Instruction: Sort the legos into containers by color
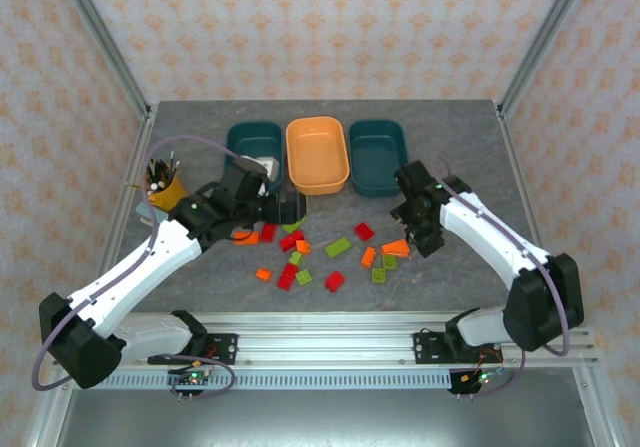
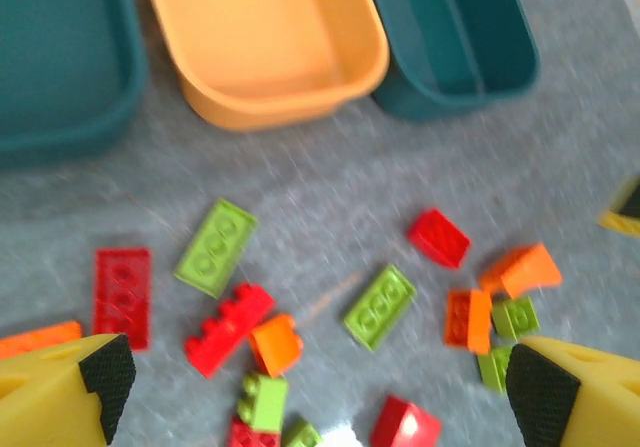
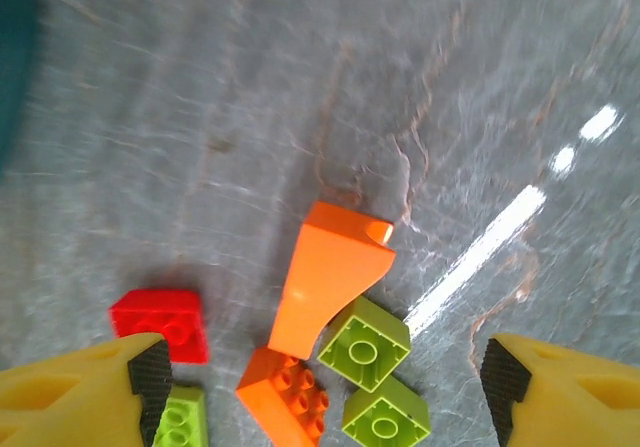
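The legos (image 1: 337, 248), red, orange and lime green, lie scattered on the grey table in front of the containers. These are a dark teal tub (image 1: 245, 137), an orange tub (image 1: 317, 157) and a second dark teal tub (image 1: 377, 157), all in a row at the back. My left gripper (image 1: 288, 209) hangs open over the left part of the pile; between its fingertips (image 2: 318, 387) lie a red brick (image 2: 226, 327), an orange brick (image 2: 276, 344) and a lime plate (image 2: 380, 306). My right gripper (image 1: 424, 239) is open too (image 3: 324, 382), above an orange sloped brick (image 3: 330, 279) and two lime squares (image 3: 365, 344).
A yellow cup of pens (image 1: 165, 182) stands at the left, close to the left arm's wrist. Metal frame posts rise at the table's back corners. The left arm's wrist overlaps the near edge of the left teal tub.
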`<act>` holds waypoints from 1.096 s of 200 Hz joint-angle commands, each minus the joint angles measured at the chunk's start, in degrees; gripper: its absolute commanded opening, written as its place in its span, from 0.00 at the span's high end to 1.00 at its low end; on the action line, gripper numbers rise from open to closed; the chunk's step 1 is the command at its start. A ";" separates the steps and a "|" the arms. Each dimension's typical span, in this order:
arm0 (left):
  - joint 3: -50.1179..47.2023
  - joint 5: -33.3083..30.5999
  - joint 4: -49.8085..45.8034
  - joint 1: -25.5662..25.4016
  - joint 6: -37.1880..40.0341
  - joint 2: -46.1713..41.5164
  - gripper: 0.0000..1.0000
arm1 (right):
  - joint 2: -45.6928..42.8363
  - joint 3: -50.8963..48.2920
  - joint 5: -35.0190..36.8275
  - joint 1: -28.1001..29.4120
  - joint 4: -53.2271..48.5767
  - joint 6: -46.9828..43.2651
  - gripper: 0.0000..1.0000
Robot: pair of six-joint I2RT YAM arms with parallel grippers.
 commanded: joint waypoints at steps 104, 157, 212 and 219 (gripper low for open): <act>-2.74 3.03 2.35 -6.22 -2.21 -1.43 0.03 | 10.81 -8.92 -9.71 -2.35 18.09 9.81 0.37; -2.81 2.69 2.84 -6.32 -2.79 -1.44 0.03 | 12.39 -8.47 -7.90 -3.24 17.76 8.35 0.54; -1.56 0.38 2.36 -6.39 -5.25 -1.09 0.04 | 6.96 -0.65 1.72 -2.32 9.12 1.84 0.69; -0.79 0.06 2.31 -6.43 -5.83 -0.83 0.04 | 6.22 2.01 3.76 -1.74 7.52 -0.57 0.69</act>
